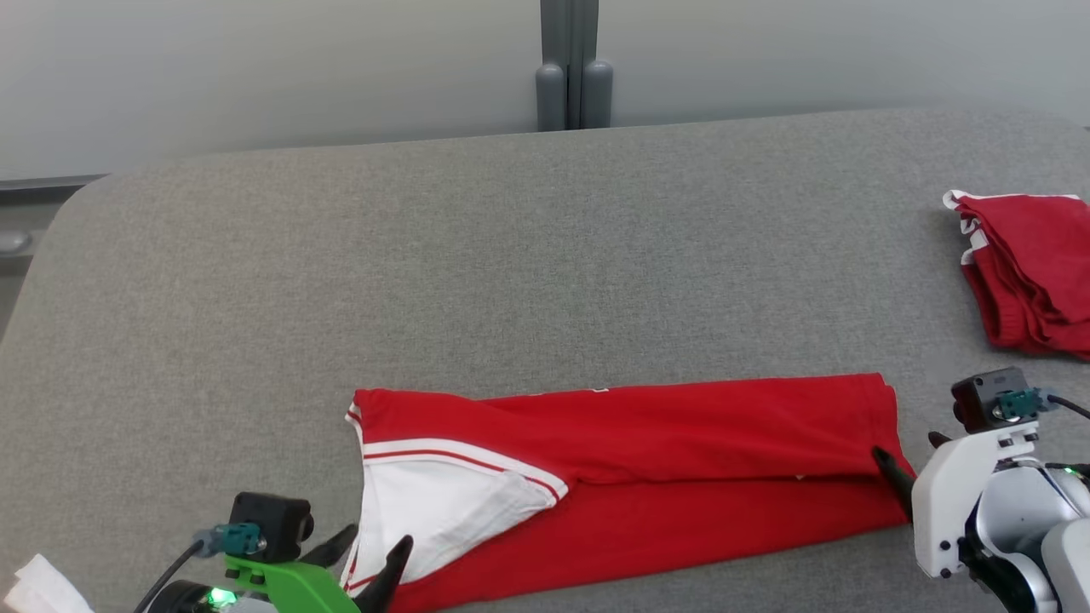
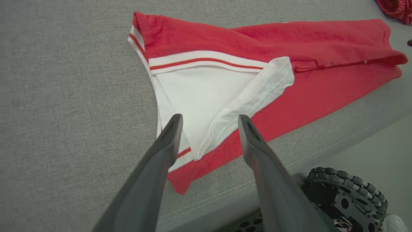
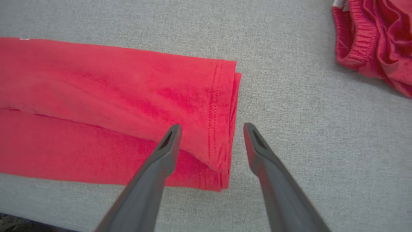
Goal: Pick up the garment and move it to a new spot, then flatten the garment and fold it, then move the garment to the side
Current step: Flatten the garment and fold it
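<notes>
Plainly apart, the left fingers (image 2: 162, 154) hang open over the white neck area of the garment (image 2: 322, 42). One tip is above the white cloth and the other above the turned white flap, gripping nothing. The right fingers (image 3: 162, 158) stand equally wide, straddling the stitched hem at the garment's other end, one tip over red cloth, the other over bare grey tabletop (image 3: 305, 112). The garment, red with white-and-red trim, lies folded into a long band along the tabletop's near edge. A second red garment (image 1: 1030, 264) sits bunched well apart at the far right. Below the tabletop's edge, a roller-rimmed wheel (image 2: 347, 193) shows.
</notes>
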Robot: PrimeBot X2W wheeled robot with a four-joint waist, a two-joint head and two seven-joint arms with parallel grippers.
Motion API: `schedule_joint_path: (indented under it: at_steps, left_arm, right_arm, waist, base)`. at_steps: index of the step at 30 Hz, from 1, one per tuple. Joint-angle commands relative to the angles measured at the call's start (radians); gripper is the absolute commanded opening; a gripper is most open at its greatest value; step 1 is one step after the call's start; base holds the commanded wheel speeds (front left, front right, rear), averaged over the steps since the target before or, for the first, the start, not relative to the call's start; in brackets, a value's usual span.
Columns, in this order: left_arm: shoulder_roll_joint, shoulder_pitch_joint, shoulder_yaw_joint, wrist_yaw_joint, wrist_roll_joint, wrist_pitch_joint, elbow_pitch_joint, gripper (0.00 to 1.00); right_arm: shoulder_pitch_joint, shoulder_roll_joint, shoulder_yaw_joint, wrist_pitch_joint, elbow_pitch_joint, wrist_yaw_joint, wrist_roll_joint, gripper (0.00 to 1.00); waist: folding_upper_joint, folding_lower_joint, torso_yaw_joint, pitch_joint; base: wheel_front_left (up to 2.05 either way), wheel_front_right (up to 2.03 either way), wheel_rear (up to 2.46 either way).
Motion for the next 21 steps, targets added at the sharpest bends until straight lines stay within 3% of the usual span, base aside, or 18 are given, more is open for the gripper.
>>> schedule_joint_path:
  at_steps: [1, 6, 17, 21]
  left_arm:
    - [0.010, 0.020, 0.014, 0.013, -0.004, -0.016, -0.007, 1.00]
    - [-0.007, 0.040, 0.055, 0.052, 0.018, -0.097, -0.022, 1.00]
    - [-0.163, -0.024, 0.095, 0.143, 0.108, -0.336, 0.089, 1.00]
    - [-0.209, -0.030, 0.110, 0.155, 0.099, -0.388, 0.135, 1.00]
  right_arm:
    - [0.026, -0.001, -0.019, -0.009, -0.014, -0.002, -0.006, 1.00]
    - [0.077, 0.020, -0.084, -0.007, -0.060, -0.002, -0.019, 1.00]
    - [0.069, 0.081, -0.151, 0.029, -0.087, -0.002, -0.040, 1.00]
    - [0.041, 0.088, -0.147, 0.037, -0.053, -0.002, -0.046, 1.00]
  waist:
    - [-0.0001, 0.0001, -0.002, -0.006]
    - [-0.0001, 0.0001, -0.005, -0.024]
    - [-0.0001, 0.0001, 0.005, -0.060]
    - [-0.0001, 0.0001, 0.023, -0.063]
  base:
    - [0.00, 0.00, 0.00]
    - [0.00, 0.00, 0.00]
    - [0.00, 0.00, 0.00]
    - [0.00, 0.00, 0.00]
